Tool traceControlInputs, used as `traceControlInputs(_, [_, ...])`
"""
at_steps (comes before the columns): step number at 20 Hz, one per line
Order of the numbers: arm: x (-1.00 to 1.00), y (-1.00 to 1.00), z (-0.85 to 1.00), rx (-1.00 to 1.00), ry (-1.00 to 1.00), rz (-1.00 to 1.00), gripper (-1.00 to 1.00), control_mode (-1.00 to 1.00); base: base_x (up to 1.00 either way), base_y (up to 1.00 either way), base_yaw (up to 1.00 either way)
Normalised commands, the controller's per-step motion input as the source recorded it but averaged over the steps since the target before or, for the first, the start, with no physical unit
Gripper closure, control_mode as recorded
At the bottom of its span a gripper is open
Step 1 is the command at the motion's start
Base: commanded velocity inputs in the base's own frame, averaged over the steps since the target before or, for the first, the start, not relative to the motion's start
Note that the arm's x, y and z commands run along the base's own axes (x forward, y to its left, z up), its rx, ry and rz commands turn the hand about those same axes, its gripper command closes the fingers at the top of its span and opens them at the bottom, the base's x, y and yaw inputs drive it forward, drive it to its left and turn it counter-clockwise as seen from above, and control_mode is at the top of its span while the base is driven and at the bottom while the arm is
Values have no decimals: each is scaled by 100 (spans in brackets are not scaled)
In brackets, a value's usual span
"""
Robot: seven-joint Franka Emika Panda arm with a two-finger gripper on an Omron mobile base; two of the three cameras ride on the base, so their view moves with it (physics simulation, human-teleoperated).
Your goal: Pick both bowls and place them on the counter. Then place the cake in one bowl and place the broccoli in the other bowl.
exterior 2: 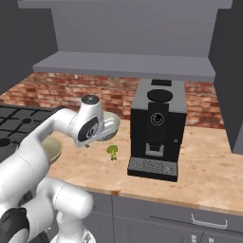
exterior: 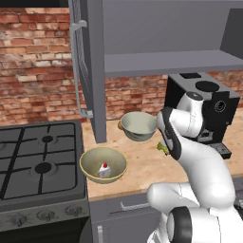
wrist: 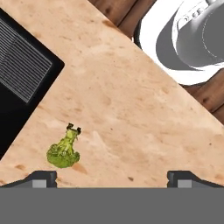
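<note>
broccoli mostly in view, seemingly

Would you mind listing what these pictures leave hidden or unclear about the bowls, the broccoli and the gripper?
- Grey-green bowl: the right base view has the arm's wrist across most of it.
- Yellow-tan bowl: cut down to a sliver behind the forearm in the right base view.
- Broccoli: only its edge hidden by the arm in the left base view.
- Gripper: the hand view shows wide-apart tips low on the frame; its height above the counter is unclear.

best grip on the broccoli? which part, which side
Probably the green head of the broccoli, from straight above. It lies tipped on the counter, its stalk thin and short, with free space all round. The open gripper sits off to one side, so centre it first.
</note>
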Motion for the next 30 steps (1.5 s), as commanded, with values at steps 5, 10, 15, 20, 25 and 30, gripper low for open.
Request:
traceControlInputs(5, [9,-11,-36,-5,11,-13,-100,-100,0,0,0])
traceControlInputs(10, [13,-8,-15,-1,13,-11,-100,-100,0,0,0])
traceControlInputs(15, [23,-1,-9,0,0,-5,-100,-100,0,0,0])
traceControlInputs(20, [19,-4,-24,0,4,-2,-100,-100,0,0,0])
traceControlInputs(25, [17,0,-35,0,3,-2,-100,-100,0,0,0])
traceControlInputs(30, [16,0,-21,0,1,-2,-100,-100,0,0,0])
